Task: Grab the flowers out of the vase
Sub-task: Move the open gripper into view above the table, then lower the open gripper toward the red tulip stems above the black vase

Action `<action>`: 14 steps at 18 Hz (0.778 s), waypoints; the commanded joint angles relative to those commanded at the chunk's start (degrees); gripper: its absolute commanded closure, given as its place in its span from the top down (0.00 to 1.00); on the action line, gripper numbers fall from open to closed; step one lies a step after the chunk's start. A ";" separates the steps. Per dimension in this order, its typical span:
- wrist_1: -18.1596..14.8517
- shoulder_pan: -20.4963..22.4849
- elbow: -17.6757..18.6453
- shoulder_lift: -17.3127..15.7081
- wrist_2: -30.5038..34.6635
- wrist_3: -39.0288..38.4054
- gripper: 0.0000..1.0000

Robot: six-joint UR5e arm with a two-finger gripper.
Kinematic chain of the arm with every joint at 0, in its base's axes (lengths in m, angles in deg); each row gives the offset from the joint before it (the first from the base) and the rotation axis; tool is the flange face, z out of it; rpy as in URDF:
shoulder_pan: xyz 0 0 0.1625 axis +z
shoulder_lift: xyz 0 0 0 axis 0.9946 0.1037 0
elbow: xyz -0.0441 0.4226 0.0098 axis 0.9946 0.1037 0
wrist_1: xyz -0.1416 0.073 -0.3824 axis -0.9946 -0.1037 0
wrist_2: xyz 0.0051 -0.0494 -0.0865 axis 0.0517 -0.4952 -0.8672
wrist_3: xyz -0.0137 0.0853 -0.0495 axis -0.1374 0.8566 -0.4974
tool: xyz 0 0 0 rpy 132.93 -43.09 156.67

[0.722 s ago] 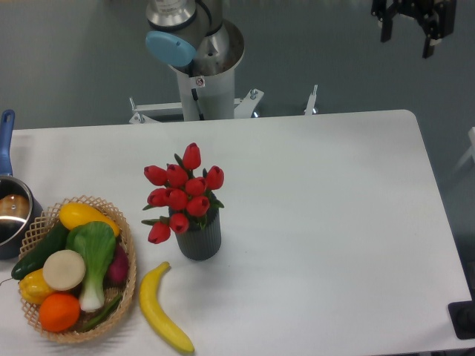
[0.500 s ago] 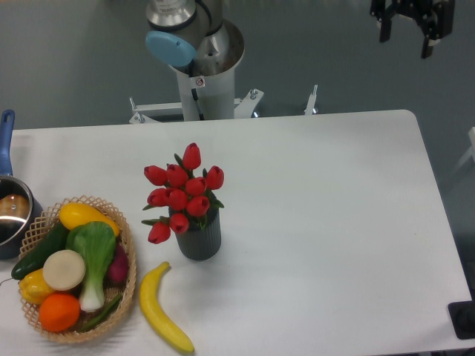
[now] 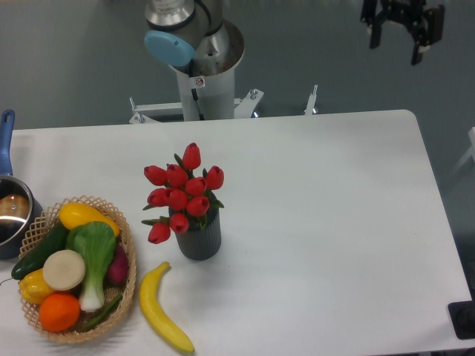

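The flowers (image 3: 181,193), a bunch of red tulip buds with green leaves, stand in the vase (image 3: 198,238), a small dark grey ribbed cylinder left of the table's middle. My gripper (image 3: 395,44) is at the top right of the view, beyond the table's far edge and far from the flowers. Its two black fingers point down with a gap between them, open and empty.
A yellow banana (image 3: 162,308) lies in front of the vase. A wicker basket (image 3: 128,285) of vegetables and fruit sits at the front left. A steel pot (image 3: 10,213) with a blue handle is at the left edge. The arm's base (image 3: 200,70) stands behind the table.
My gripper has shifted slightly to the left at the top right. The flowers, vase and other objects have not moved.
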 joint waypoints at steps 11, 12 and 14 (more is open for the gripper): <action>0.80 -0.70 8.00 -0.71 -16.25 -10.04 1.00; 0.80 -1.84 8.79 -0.53 -18.80 -10.13 1.00; 0.80 -4.03 10.20 -0.27 -23.02 -10.83 1.00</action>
